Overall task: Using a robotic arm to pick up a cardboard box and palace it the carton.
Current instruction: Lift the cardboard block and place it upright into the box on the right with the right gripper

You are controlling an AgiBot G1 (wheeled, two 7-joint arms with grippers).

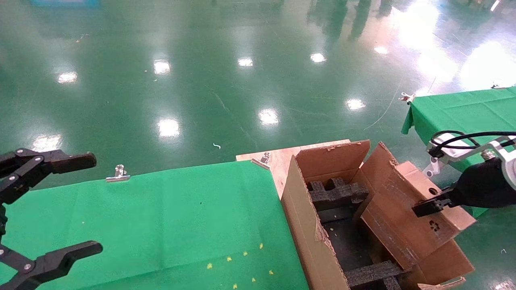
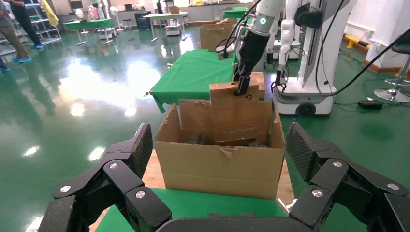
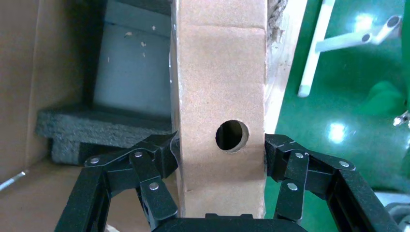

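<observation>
The small brown cardboard box (image 1: 407,219), with a round hole in its narrow face, hangs tilted over the right side of the large carton (image 1: 306,229). Its lower end is down inside the carton, against the carton's torn right flap. My right gripper (image 1: 430,204), on the white robotic arm (image 1: 502,161), is shut on the box's upper end. In the right wrist view the fingers (image 3: 154,152) press both sides of the box (image 3: 220,77) beside the hole. Black foam inserts (image 1: 336,193) line the carton. My left gripper (image 1: 86,205) is open and empty over the green table at the far left.
The carton stands on a wooden board (image 1: 278,159) at the edge of the green-clothed table (image 1: 169,225). Metal clips (image 1: 117,174) hold the cloth. A second green table (image 1: 455,108) stands right of the carton. The left wrist view shows the carton (image 2: 217,169) and a white robot base (image 2: 309,72) behind it.
</observation>
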